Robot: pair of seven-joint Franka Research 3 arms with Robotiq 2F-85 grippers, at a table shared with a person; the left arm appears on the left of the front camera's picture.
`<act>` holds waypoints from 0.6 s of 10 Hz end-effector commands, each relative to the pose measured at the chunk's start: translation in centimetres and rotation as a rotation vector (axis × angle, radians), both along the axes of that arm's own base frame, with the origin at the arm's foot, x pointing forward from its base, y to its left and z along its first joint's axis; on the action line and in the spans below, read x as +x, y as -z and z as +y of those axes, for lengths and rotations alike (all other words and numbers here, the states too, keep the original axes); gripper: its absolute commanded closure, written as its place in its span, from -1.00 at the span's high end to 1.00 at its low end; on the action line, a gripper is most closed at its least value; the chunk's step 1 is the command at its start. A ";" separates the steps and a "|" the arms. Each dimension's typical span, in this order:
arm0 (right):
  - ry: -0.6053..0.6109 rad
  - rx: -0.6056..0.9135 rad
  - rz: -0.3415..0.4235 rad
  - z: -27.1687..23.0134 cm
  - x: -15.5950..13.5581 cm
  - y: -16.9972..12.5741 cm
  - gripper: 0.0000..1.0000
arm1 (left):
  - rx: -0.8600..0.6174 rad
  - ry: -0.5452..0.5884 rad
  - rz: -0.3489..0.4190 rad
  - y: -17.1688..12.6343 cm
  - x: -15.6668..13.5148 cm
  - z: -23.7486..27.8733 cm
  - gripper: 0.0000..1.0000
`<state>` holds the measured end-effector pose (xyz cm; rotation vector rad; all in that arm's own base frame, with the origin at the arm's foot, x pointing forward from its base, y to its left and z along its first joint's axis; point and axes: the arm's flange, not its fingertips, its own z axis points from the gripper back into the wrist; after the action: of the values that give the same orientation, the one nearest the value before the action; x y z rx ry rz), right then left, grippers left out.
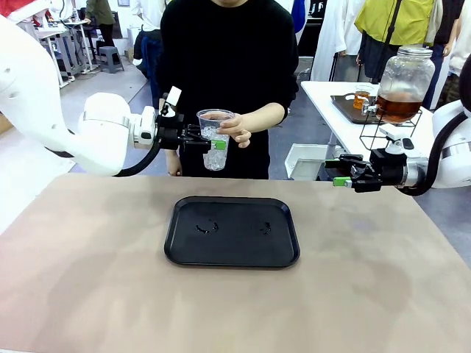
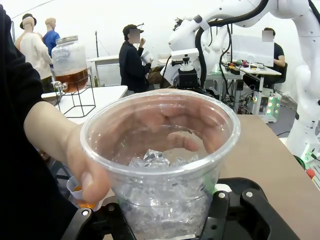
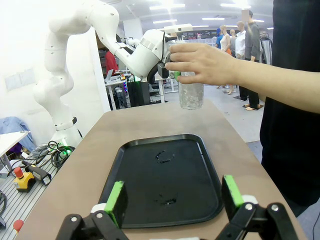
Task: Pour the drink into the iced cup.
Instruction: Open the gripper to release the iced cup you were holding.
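Observation:
The iced cup (image 1: 215, 151), clear plastic with ice cubes at its bottom, is held up above the table's far edge. My left gripper (image 1: 211, 142) is shut on its side, and the person's hand (image 1: 237, 131) grips it from the other side. In the left wrist view the iced cup (image 2: 160, 165) stands between my fingers (image 2: 82, 220), with the hand (image 2: 75, 160) wrapped around it. The drink (image 1: 397, 109), amber liquid in a glass dispenser jar, stands on a wire stand at the right. My right gripper (image 1: 335, 170) hovers open near the table's right edge, holding nothing.
A black tray (image 1: 176, 213) lies mid-table with a few wet spots on it. The person stands at the far side. The dispenser sits on a white side table (image 1: 331, 95) beyond the right edge, beside a small glass of amber liquid (image 1: 361, 95).

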<state>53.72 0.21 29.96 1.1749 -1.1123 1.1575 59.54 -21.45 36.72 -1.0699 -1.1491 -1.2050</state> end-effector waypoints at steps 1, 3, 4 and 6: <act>0.005 0.017 -0.001 0.1 -0.2 -0.3 1.00 | -0.009 0.008 -0.009 -0.3 -0.3 -0.1 0.21; 0.005 0.017 -0.001 0.1 -0.2 -0.3 1.00 | -0.009 0.008 -0.009 -0.3 -0.3 -0.1 0.21; 0.005 0.017 -0.001 0.1 -0.2 -0.3 1.00 | -0.009 0.008 -0.009 -0.3 -0.3 -0.1 0.21; 0.005 0.017 -0.001 0.1 -0.2 -0.3 1.00 | -0.009 0.008 -0.009 -0.3 -0.3 -0.1 0.21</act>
<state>53.72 0.21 29.96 1.1749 -1.1123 1.1576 59.54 -21.44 36.79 -1.0696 -1.1502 -1.2055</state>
